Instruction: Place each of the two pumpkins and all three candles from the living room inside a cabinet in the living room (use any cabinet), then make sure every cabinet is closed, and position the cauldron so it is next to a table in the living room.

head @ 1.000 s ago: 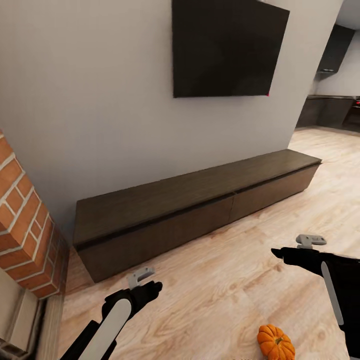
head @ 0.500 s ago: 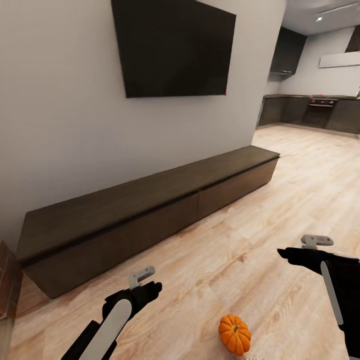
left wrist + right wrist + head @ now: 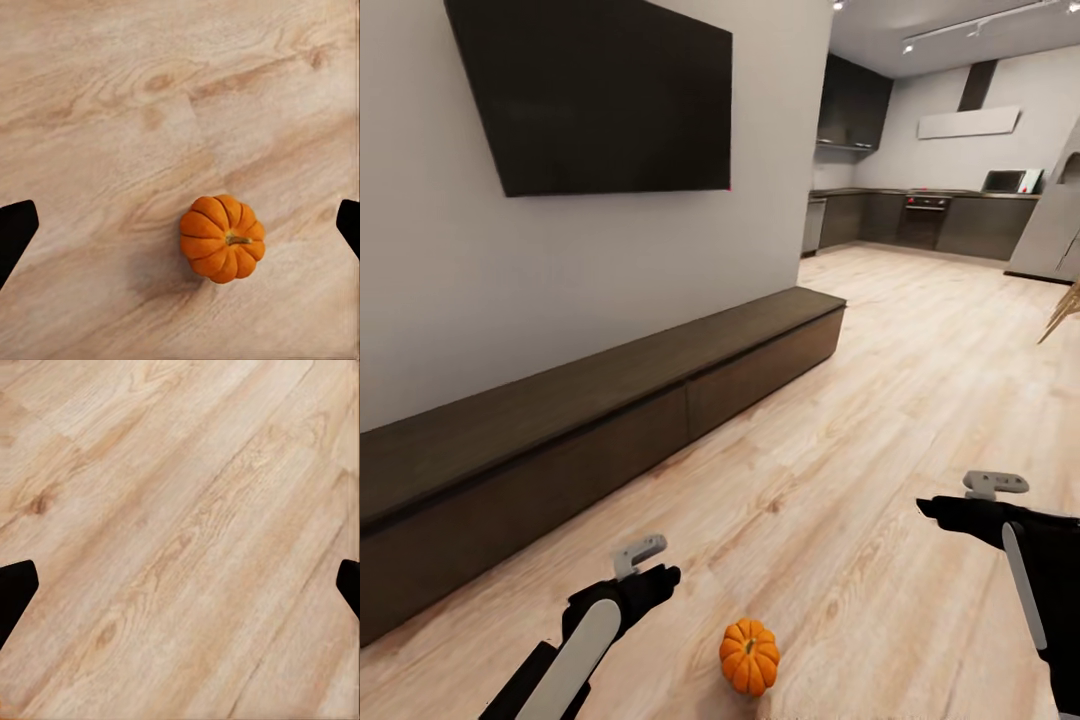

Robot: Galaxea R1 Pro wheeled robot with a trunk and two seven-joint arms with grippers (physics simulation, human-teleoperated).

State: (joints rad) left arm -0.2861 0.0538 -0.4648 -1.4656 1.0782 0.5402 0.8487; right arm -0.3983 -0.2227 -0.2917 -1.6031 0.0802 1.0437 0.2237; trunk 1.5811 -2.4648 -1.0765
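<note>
**Pumpkin loose on the floor, drawers shut, both grippers empty**

Nearest the robot, one pumpkin (image 3: 749,656) is seen lying on the wooden floor (image 3: 880,420), between the two arms and closer to the left one. In the left wrist view it sits upright, stem showing, between the two dark fingertips at the picture's edges, which are spread wide with nothing between them. The left gripper (image 3: 650,575) is held low and forward, above the boards and a little to the pumpkin's left. The right gripper (image 3: 950,510) is held out level, well apart from the pumpkin, with only bare floor beneath it; its fingertips are likewise spread wide and nothing is gripped.

Risks are judged as follows. The pumpkin is round and ribbed and could be nudged into rolling if the fingers were lowered off-centre, or squeezed out sideways if closed across the ribs. It lies close to the base, so it might be struck if the robot were driven on.

Further off, the cabinet (image 3: 610,400) stands along the wall under a dark screen (image 3: 590,90), every drawer front closed; a drawer would have to be opened before anything could be stowed. The kitchen (image 3: 940,210) is seen beyond.
</note>
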